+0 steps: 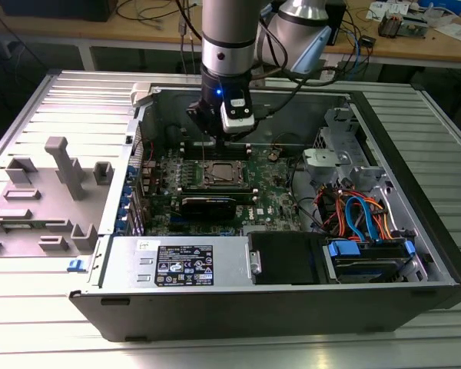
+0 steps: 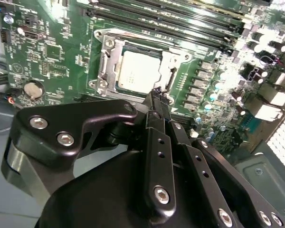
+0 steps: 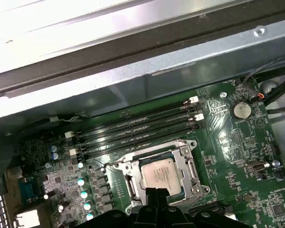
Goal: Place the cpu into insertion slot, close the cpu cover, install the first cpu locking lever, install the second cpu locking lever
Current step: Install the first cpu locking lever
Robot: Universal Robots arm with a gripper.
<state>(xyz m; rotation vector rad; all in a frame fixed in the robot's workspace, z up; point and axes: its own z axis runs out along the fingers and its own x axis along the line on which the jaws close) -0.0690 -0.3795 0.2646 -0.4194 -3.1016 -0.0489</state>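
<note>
Cpu [image 2: 140, 71] lying flat in the insertion slot [image 2: 99, 84], silvery top up, with the cpu cover [image 2: 110, 59] apparently folded down around it. Closed tool [image 2: 156, 96] just beside the slot, fingertips pressed together with nothing between them, tips low near the slot's rim. Probably lever work here; cannot tell whether either locking lever is latched. Best to use the joined tips as one blunt point, bearing on the lever alone and never on the chip's top or the cover's window edge. Go slowly and follow the lever's own arc, minding a slip onto the small parts of the green motherboard [image 2: 52, 52] packed close around the slot. A coin cell [image 3: 241, 110] sits farther out from the slot, and a black graphics card [image 1: 215, 204] lies near the slot on the side toward the exterior view's bottom. Around the board, an open computer case [image 1: 238, 307] lies on a ribbed metal tabletop [image 1: 31, 307]. Orange and blue cables [image 1: 361, 211] sit well apart from the slot toward the exterior view's right. A grey moulded fixture [image 1: 58, 165] sits well apart toward the exterior view's left, outside the case. Far behind the slot, a wooden tabletop [image 1: 415, 50] strewn with wires and small boards.
</note>
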